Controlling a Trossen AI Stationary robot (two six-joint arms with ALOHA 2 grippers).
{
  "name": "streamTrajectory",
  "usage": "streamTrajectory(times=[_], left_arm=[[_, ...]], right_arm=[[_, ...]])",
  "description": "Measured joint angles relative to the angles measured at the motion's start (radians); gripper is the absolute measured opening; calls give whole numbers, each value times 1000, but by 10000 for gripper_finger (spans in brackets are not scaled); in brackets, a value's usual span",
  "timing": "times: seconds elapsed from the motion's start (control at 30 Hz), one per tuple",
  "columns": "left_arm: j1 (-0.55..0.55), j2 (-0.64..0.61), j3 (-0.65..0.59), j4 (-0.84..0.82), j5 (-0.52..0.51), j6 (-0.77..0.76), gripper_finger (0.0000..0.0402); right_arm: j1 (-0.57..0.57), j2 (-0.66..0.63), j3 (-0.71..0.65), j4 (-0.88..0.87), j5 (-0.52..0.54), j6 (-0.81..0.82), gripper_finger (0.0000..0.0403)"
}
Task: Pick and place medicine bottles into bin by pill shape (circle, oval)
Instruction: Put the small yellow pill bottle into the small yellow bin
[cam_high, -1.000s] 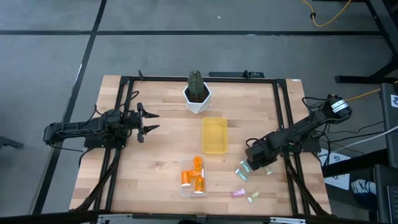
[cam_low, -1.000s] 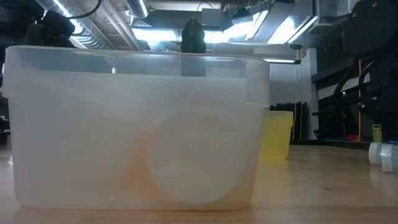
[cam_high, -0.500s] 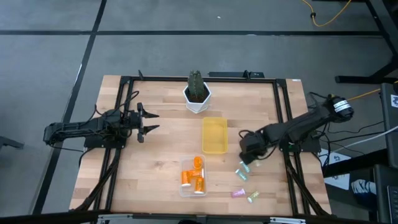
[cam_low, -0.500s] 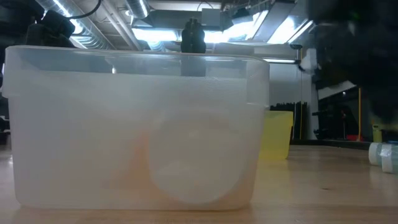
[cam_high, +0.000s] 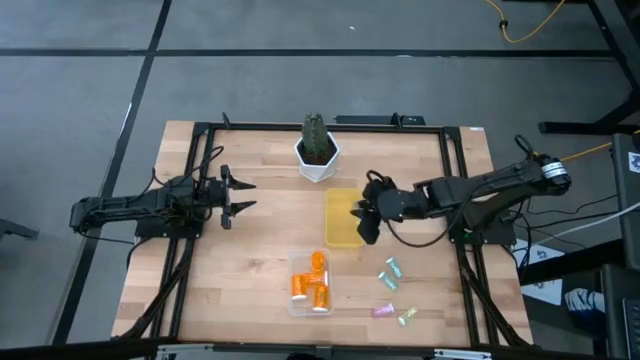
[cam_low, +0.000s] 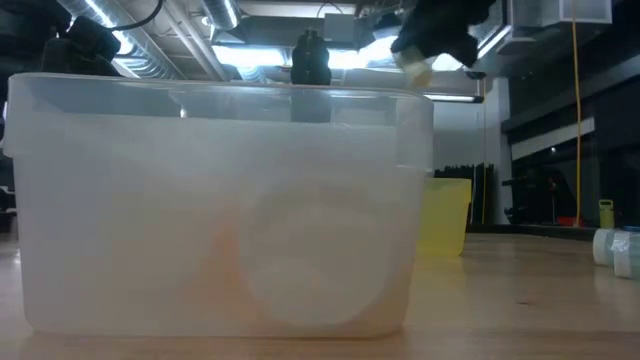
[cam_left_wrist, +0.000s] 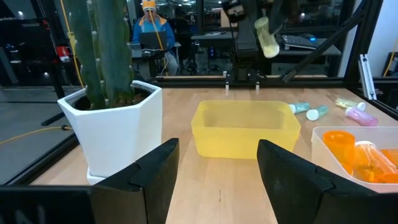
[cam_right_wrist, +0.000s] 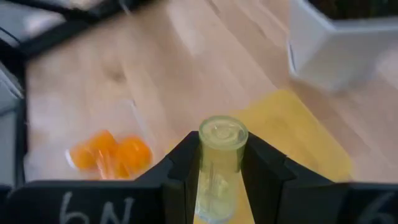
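The yellow bin (cam_high: 345, 217) at the table's middle looks empty, though its floor is partly hidden. Nearer, the clear bin (cam_high: 311, 283) holds several orange bottles (cam_high: 309, 284); their count is hard to make out. The right gripper (cam_right_wrist: 219, 163) hangs above the yellow bin's right edge, fingers clamped on a pale green bottle (cam_right_wrist: 218, 163). Four loose bottles (cam_high: 392, 288) lie on the table to the right. The left gripper (cam_high: 237, 195) waits at left, fingers apart.
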Motion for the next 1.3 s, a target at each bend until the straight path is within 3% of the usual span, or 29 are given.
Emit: streamTrajectory(times=[0.13, 0.3, 0.67, 0.93, 1.3], left_arm=[[0, 0, 0, 0, 0, 0, 212], [0, 0, 0, 0, 0, -1, 212], [0, 0, 0, 0, 0, -2, 212], [0, 0, 0, 0, 0, -3, 212], [0, 0, 0, 0, 0, -18, 212]], right_arm=[[-25, 20, -27, 101, -7, -23, 99], [-63, 85, -35, 98, -27, 35, 99], [-209, 293, -35, 105, -273, 368, 102], [-280, 391, -36, 106, -436, 521, 103], [-307, 396, -36, 112, -477, 499, 124]])
